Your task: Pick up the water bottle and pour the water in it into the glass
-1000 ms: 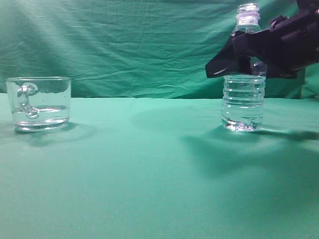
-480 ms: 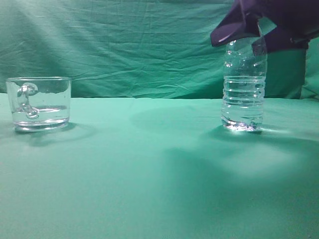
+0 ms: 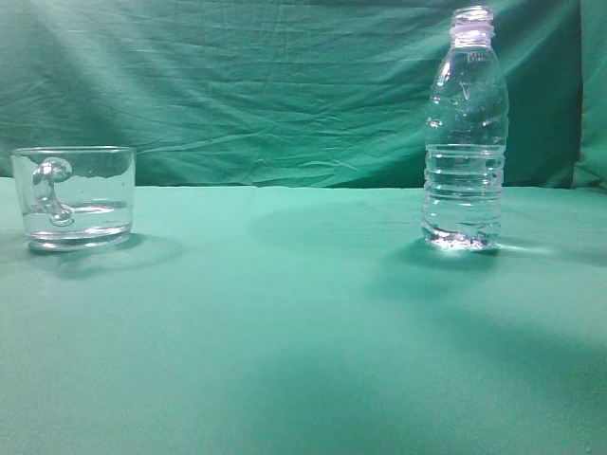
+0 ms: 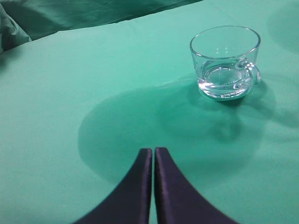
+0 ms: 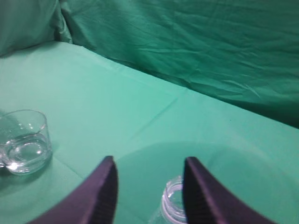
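The water bottle [image 3: 464,142] stands upright and uncapped on the green cloth at the right of the exterior view, with water in its lower part. Its open rim [image 5: 174,198] shows at the bottom of the right wrist view. My right gripper [image 5: 148,163] is open above the rim, not touching it, and is out of the exterior view. The glass [image 3: 74,197] sits at the far left with some water in it. It also shows in the left wrist view [image 4: 225,61] and the right wrist view [image 5: 24,141]. My left gripper [image 4: 153,150] is shut and empty, short of the glass.
A green cloth covers the table [image 3: 285,313] and hangs as a backdrop [image 3: 266,85]. Nothing else stands on it between the glass and the bottle.
My right gripper rose from the bottle and left the exterior view. The bottle stays standing in the same spot. The glass has not moved.
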### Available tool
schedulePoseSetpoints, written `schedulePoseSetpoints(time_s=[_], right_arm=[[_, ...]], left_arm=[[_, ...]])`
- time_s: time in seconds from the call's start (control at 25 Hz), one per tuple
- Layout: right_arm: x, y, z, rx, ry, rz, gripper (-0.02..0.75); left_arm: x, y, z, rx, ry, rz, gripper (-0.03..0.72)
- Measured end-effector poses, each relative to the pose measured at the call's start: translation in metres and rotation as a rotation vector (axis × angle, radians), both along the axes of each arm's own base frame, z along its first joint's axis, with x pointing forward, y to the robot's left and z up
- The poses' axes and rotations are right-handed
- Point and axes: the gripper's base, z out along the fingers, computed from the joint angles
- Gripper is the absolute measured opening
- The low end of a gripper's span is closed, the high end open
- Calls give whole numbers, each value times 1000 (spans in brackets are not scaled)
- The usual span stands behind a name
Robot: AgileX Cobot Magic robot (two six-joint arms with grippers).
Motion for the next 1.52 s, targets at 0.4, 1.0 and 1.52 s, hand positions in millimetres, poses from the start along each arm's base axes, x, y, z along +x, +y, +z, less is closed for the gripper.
schedulePoseSetpoints(time_s=[0.4,1.0,1.52], right_arm=[[-76,-9,68,56,-106,90,0],[-170,-21,108,79,-334,198,0],[-195,-64,130,308,-515,-231,0]], left_arm=[[0,0,0,0,0,0,0],[0,0,0,0,0,0,0],[0,0,0,0,0,0,0]])
